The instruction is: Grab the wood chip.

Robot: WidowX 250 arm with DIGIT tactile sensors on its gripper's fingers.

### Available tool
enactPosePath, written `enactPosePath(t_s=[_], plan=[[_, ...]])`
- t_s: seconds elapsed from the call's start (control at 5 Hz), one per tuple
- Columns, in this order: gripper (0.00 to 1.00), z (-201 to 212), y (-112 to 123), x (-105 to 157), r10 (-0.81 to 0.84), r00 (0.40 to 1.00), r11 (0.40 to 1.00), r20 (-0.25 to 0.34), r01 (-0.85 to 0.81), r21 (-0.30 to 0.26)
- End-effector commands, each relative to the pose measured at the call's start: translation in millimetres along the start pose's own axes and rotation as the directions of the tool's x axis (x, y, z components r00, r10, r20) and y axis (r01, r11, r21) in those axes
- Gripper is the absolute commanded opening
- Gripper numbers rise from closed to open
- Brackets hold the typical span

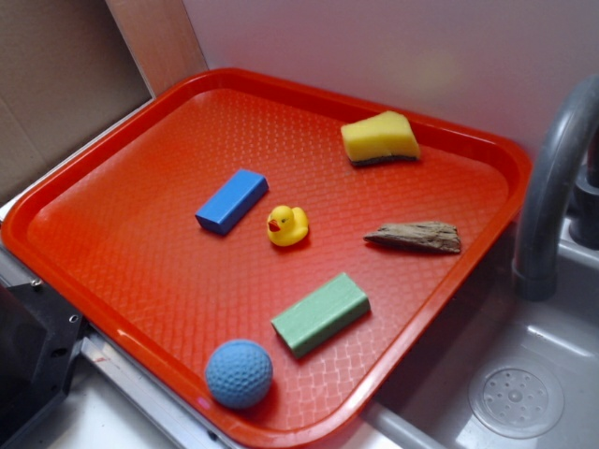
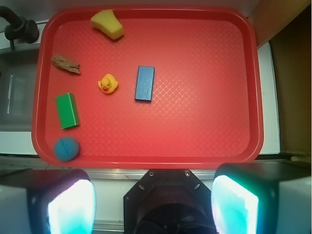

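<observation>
Wood chip (image 1: 416, 237) lies flat on the red tray (image 1: 112, 271), likely light, stiff and rough; grip across its thicker middle. Gripper (image 2: 152, 202) hovers high, fingers spread wide.

Bare tray (image 2: 195, 97) surrounds the wood chip (image 2: 66, 64); rubber duck (image 2: 108, 83) sits nearest.

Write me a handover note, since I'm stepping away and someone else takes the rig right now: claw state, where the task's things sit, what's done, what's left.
Claw: open, empty, held high above the near edge of the red tray, touching nothing.
Wood chip: lying flat on the tray near the sink-side rim, between the yellow sponge and the green block, apart from both. The rubber duck sits just inboard of it.
Done: nothing yet; the chip is not grasped.
Left: move over the chip, descend, close on it, lift.
</observation>
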State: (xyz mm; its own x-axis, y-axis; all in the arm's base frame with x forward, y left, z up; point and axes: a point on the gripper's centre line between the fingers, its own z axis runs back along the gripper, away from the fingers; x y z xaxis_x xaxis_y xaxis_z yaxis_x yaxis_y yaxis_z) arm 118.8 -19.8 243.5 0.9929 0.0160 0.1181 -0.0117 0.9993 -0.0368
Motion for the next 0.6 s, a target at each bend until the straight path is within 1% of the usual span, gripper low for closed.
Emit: enactPosePath(t_s=[0.0, 0.2, 0.4], plan=[[1.00, 0, 0, 0, 0.000, 1.000, 1.000, 0.000, 0.000, 0.000], [1.00, -10, -8, 3, -0.082, 0.997, 0.997, -0.013, 0.082, -0.004], [1.00, -25, -17, 7, -0.157, 0.987, 0.987, -0.026, 0.158, 0.033]])
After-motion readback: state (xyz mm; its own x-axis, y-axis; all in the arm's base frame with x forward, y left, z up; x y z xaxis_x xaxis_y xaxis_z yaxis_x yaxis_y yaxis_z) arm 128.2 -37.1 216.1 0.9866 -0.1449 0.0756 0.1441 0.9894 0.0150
